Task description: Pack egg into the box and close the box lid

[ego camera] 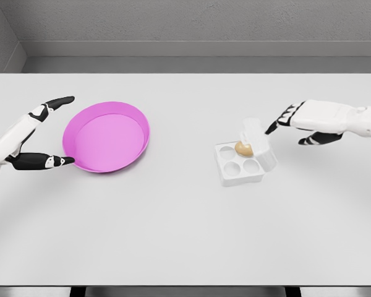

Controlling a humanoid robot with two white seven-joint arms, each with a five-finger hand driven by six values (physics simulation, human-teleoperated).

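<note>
The egg (pixel 243 148) already sits in the far right cup of the white box (pixel 239 167), so your job now is the lid (pixel 258 143), which stands raised along the right side of the box, hinged there and leaning back. Your right hand (pixel 309 122) hovers just right of that lid, holding nothing, with one dark finger stretched toward the lid's top edge and the others loosely curled; whether the fingertip touches the plastic, you cannot tell from here.

Push from the far right side of the lid, high on its edge, and sweep it leftward and down over the cups. Keep the contact light and follow the arc of the hinge, because the box looks light and may well slide across the surface if you shove sideways. Watch that the lid clears the egg, which stands proud of its cup.

Your left hand (pixel 38 137) rests at the left, fingers spread around the rim of the pink bowl (pixel 106 137) and gripping nothing. Leave it there, well apart from the box.
</note>
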